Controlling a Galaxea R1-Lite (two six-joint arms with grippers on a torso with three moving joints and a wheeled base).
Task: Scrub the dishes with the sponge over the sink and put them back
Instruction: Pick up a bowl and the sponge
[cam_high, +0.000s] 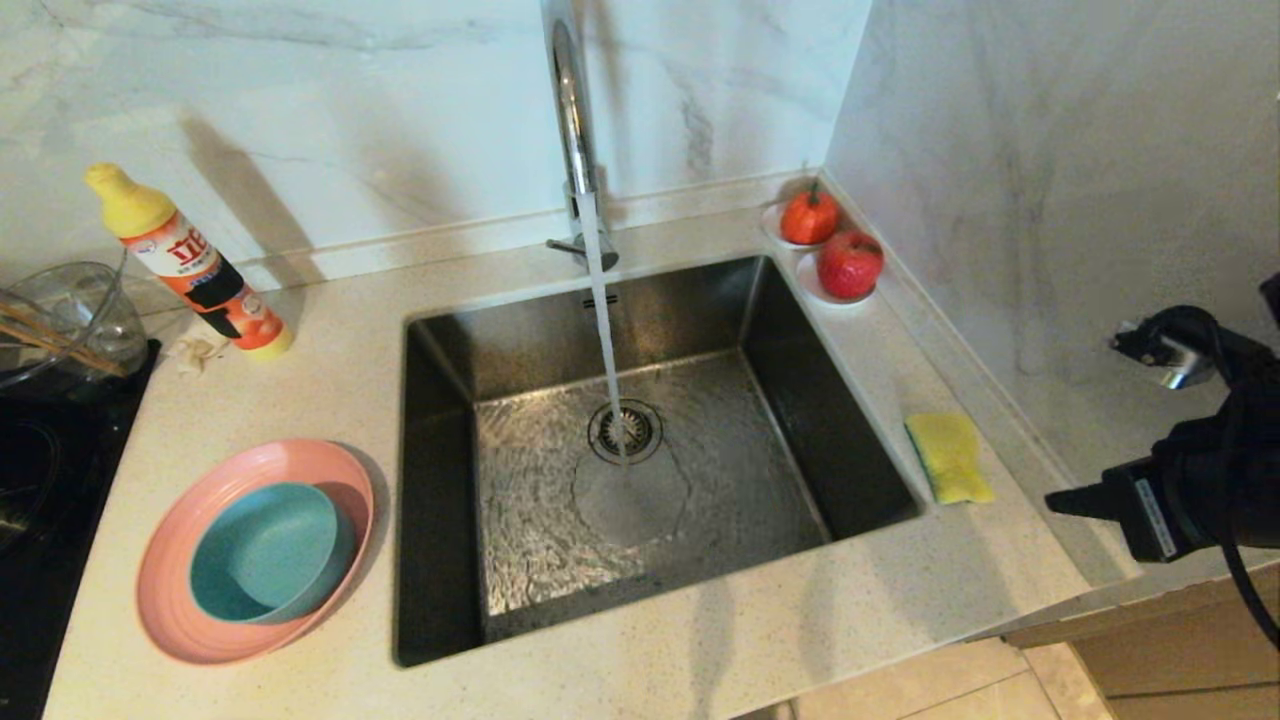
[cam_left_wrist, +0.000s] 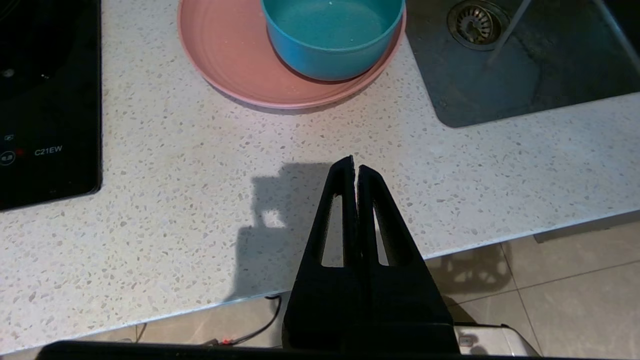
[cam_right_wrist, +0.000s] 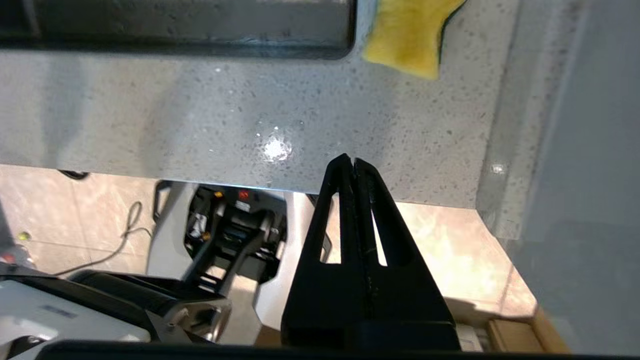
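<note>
Nearby, right gripper (cam_right_wrist: 354, 161) (pinched, empty) faces sponge (cam_right_wrist: 406, 37).

The sink (cam_high: 650, 450) is set in the middle of the table (cam_high: 300, 330). Left of it the bowl (cam_high: 265, 555) sits in the plate (cam_high: 170, 570). The sponge (cam_high: 950, 458) lies on the table just right of the sink. The bottle (cam_high: 190, 262) stands behind the plate.

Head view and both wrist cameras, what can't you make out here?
- Glass bowl and chopsticks: cut off by the head view's left edge.
- Sponge: its far end is cropped in the right wrist view; the green layer shows only as an edge.
- Right gripper: its body is cut off by the head view's right edge.
- Detergent bottle: label too small to read.
</note>
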